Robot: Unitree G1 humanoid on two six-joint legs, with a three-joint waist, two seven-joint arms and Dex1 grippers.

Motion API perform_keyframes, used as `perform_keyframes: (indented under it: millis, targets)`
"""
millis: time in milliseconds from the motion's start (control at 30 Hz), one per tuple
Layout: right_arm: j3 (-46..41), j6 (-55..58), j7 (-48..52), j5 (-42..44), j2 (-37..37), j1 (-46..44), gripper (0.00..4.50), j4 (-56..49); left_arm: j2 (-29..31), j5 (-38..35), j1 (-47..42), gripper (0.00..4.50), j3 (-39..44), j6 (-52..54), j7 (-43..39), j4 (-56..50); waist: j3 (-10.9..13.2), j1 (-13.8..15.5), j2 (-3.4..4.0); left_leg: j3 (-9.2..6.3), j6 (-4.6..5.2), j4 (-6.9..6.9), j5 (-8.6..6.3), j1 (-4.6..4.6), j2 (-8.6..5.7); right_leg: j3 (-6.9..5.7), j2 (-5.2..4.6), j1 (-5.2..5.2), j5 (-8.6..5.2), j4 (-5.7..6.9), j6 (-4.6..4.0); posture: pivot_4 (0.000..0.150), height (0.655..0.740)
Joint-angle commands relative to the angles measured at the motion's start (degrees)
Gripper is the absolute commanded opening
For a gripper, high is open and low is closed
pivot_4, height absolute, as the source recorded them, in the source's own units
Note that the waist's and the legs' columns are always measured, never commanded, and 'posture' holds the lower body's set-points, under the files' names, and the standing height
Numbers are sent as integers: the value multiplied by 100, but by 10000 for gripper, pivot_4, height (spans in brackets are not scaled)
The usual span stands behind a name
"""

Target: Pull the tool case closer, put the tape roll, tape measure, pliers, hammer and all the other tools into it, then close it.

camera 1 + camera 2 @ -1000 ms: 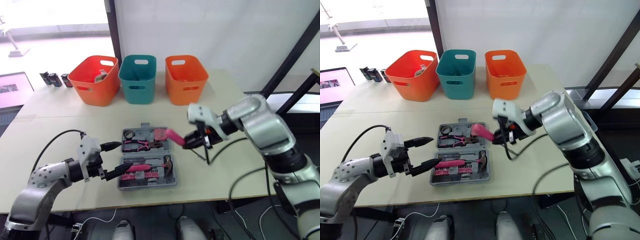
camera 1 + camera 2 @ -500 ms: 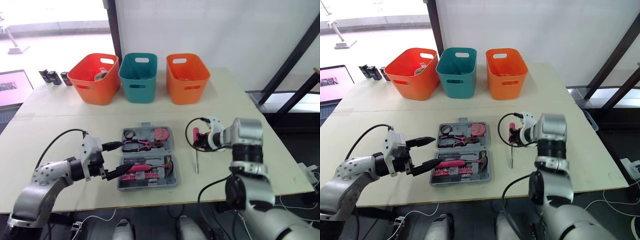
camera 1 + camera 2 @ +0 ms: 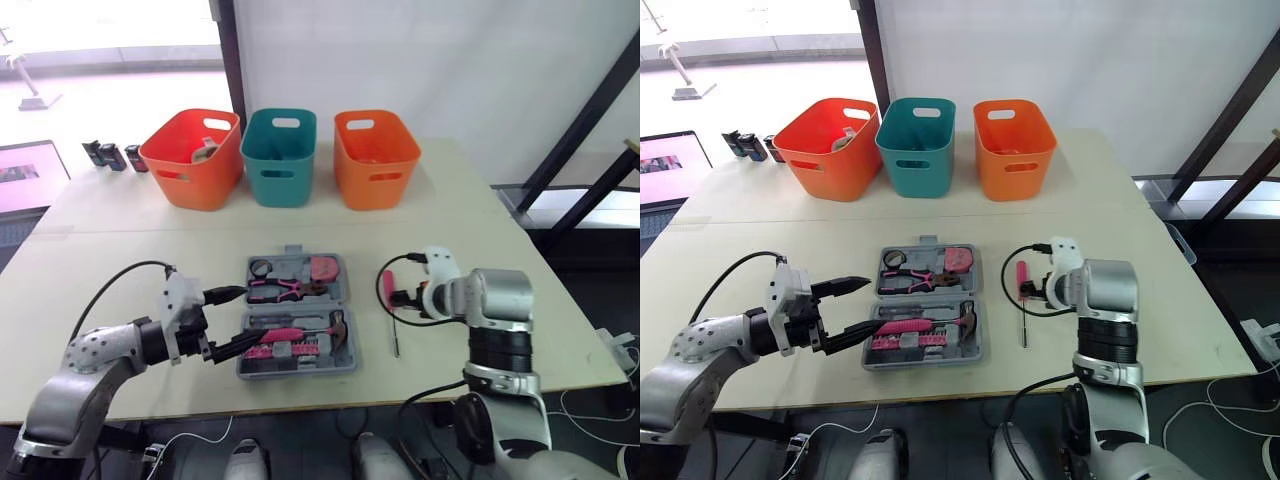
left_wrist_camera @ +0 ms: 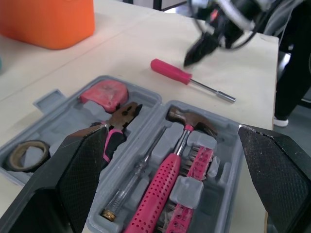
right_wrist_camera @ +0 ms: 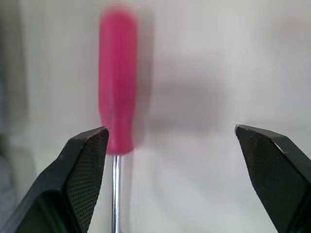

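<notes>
Tool case [image 3: 300, 371] sits open in the middle of the bench [image 3: 120, 260], near the front edge. The left pincer [image 3: 874, 305] is spread wide over its left side and holds nothing. A second ago the right pincer [image 5: 170, 128] was up by the case's far right corner with something pink at its tip. Now it has come down low over the bench to the right of the case, its fingers wide apart and empty. The screwdriver [image 3: 1021, 285] lies loose on the bench just beside it. So that tool is not in the case yet, and I think it needs another grab. It has a smooth, round pink handle and a thin shiny metal rod. Inside the grey plastic case are a dark ring of tape roll [image 4: 24, 154], a pink tape measure [image 4: 103, 94], pliers [image 4: 119, 121] with pink grips and a hammer [image 4: 170, 170] with a bumpy pink handle.
</notes>
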Motion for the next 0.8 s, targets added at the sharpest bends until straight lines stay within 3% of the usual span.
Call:
perform_keyframes:
  millis: [33,133,233,300,467,800]
  targets:
    - [431,37,86,479,38,516,44494,-2081,46,-49,25,45000,157,-111,-23,-109,0,-31,0,-1,0,-4,0,4,1,0,1,0,-1,2,2,1500,7400]
    - [926,-209,-233,527,376,1166,44494,-3196,45,-54,14,45000,154,-97,-32,-97,0,-41,-1,-1,0,-25,0,11,1,0,1,-1,-6,0,6,1500,7400]
    - [1313,-930,-690,359,626,1795,44494,-3409,48,-50,-2,45000,141,-88,-41,-86,0,-28,-2,0,-1,-26,0,15,1,1,1,-3,-5,-2,4,1500,7400]
    - [1834,-2010,-1046,13,342,2300,44494,-3137,49,-62,-27,45000,131,-65,-41,-89,0,-16,-3,3,-4,-19,1,13,-1,2,-4,2,-3,-10,-1,1500,7400]
    - [2001,-3867,-1768,-310,594,2906,44494,-2021,57,-70,-98,45000,90,-33,-76,-68,-4,-35,-13,13,-5,-19,0,12,-3,2,-14,10,5,-41,-12,1500,7400]
    - [1619,-5158,-2184,17,1272,2803,44494,-265,84,-33,-236,45000,89,1,-137,2,-3,-19,-12,13,-4,-35,1,15,-1,2,-12,7,5,-43,-11,1500,7400]
